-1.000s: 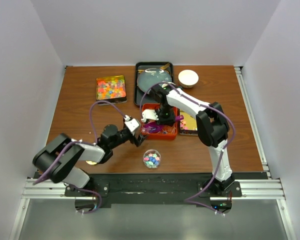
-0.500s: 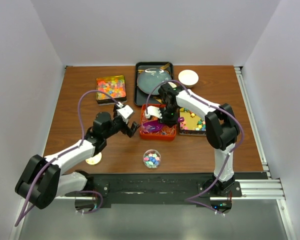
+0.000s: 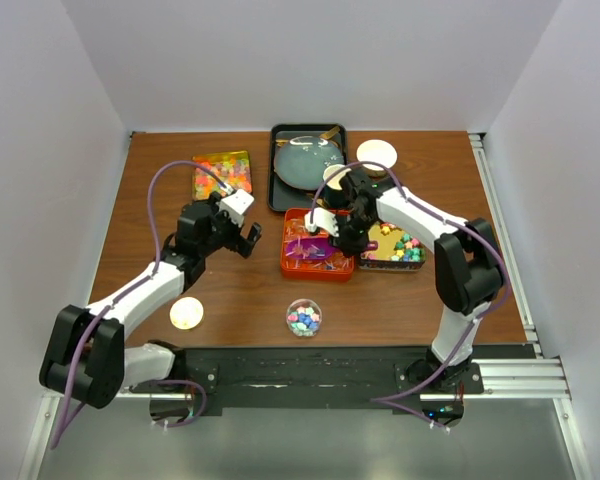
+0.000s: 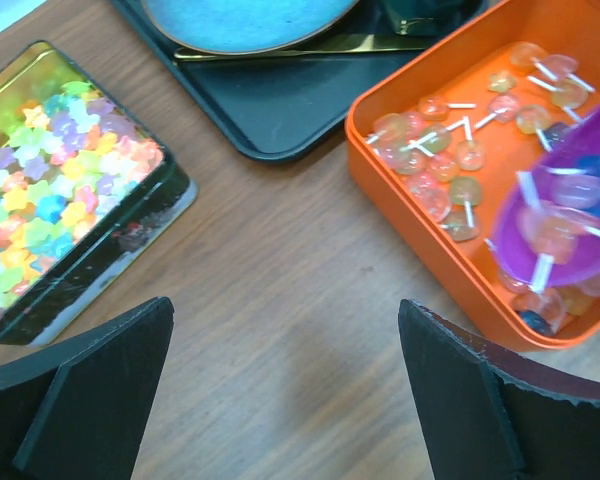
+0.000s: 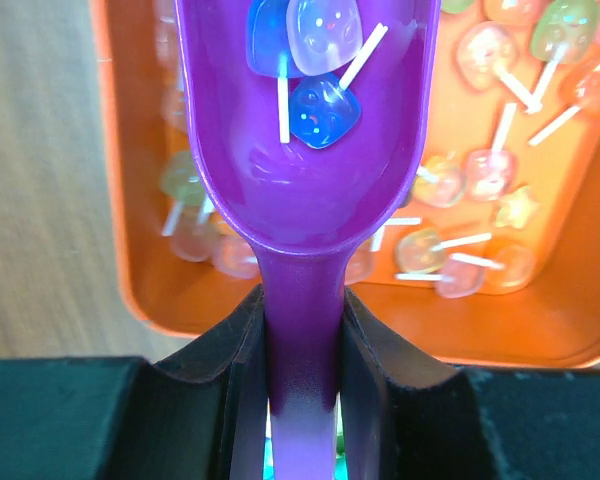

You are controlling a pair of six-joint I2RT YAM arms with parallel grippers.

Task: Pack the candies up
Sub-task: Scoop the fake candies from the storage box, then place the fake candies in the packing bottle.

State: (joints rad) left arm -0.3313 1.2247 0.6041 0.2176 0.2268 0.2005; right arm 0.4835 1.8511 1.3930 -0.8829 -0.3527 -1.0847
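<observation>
An orange tray [image 3: 292,266] holds clear-wrapped candies on white sticks [image 4: 430,150]. My right gripper [image 3: 332,238] is shut on the handle of a purple scoop [image 5: 305,180] and holds it over the tray. A few blue and clear candies [image 5: 310,60] lie in the scoop. The right gripper [image 5: 302,300] grips the handle on both sides. My left gripper [image 3: 248,238] is open and empty over bare wood [image 4: 285,305], between the orange tray [image 4: 400,230] and a tin of pastel candies [image 4: 60,190]. The scoop also shows in the left wrist view [image 4: 570,220].
The tin of pastel candies [image 3: 222,175] is at the back left. A second tin of gummies [image 3: 392,245] lies right of the orange tray. A black tray with a blue plate [image 3: 307,160], a white bowl [image 3: 376,153], a small clear jar [image 3: 303,317] and its gold lid [image 3: 185,313] also stand here.
My left arm has swung up and to the left, away from the jar and toward the pastel tin, uncovering the gold lid. My right gripper has stayed over the orange tray with the scoop.
</observation>
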